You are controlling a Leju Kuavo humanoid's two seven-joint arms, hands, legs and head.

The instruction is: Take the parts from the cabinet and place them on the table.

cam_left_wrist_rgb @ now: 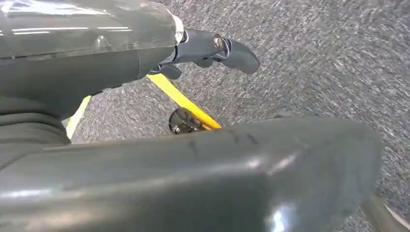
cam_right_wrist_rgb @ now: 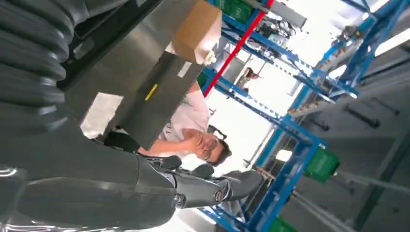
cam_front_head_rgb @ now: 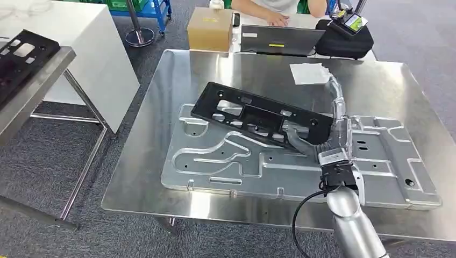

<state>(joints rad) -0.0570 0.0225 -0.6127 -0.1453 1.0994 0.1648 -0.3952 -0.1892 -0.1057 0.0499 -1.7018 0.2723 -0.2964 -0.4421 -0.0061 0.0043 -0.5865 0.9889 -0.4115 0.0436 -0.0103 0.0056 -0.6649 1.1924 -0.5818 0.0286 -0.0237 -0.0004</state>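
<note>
Black panel (cam_front_head_rgb: 261, 115) on surface (cam_front_head_rgb: 134, 177), near edge under my right hand (cam_front_head_rgb: 301, 141), not held; left hand (cam_left_wrist_rgb: 212, 50) empty: lift clear

Right arm reaches toward eleven o'clock, right hand (cam_front_head_rgb: 301, 141) open, gripping nothing; left hand (cam_left_wrist_rgb: 212, 50) hangs low, fingers apart.
</note>
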